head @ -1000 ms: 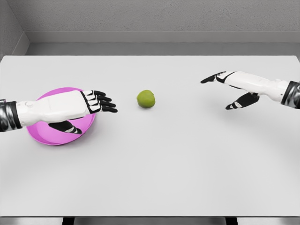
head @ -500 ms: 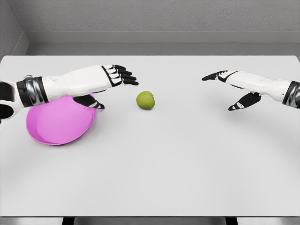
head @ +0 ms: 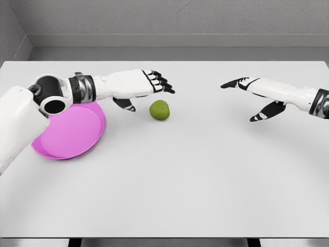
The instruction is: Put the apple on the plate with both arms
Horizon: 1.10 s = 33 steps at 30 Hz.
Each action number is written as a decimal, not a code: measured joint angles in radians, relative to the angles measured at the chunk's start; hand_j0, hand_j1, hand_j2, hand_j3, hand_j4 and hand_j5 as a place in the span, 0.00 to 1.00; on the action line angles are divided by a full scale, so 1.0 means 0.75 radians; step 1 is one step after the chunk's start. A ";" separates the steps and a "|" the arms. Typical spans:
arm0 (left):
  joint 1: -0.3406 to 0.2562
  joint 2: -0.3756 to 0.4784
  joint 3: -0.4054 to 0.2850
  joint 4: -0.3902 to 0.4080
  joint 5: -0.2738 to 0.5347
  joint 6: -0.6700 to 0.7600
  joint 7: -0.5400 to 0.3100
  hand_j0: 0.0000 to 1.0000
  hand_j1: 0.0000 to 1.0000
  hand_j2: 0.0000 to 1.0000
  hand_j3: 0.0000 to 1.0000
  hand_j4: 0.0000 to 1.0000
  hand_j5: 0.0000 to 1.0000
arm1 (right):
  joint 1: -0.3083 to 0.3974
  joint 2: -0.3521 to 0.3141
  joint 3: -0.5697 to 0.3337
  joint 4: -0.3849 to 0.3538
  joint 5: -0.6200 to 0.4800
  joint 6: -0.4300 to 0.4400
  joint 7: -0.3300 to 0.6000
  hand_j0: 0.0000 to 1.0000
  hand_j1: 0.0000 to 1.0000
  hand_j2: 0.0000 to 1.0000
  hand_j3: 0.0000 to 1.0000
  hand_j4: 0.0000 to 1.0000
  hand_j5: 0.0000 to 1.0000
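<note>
White tabletop (head: 169, 190) fills the view, bare across its whole near half, with a grey wall and floor strip beyond the far edge. Moving farther in, the pink plate (head: 67, 136) sits at the left, its bowl now mostly uncovered, because the left hand has swung up and off it in the last second. The green apple (head: 160, 109) lies left of the table's middle, right of the plate and apart from it, and it has not budged. And look at the left hand (head: 141, 85): a second ago it hung over the plate, now it reaches out just beyond the apple on the far-left side, fingers loosely extended, thumb hanging down toward the table, gripping nothing. That reads as a closing approach for the pick, not yet a grasp; no contact shows. Over on the right, well apart from the fruit, the right hand (head: 257, 95) hovers with fingers spread wide and thumb dropped, empty, and it has barely shifted. Nothing stands between apple and plate, so the short carry leftward looks clear. The real risk, to my eye, is a round apple rolling off if nudged.
</note>
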 measured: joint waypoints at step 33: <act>-0.080 -0.190 -0.113 0.268 -0.223 0.000 -0.003 0.98 0.98 0.98 0.98 0.98 0.98 | 0.006 0.001 0.000 -0.002 0.001 0.000 0.000 1.00 1.00 1.00 1.00 1.00 1.00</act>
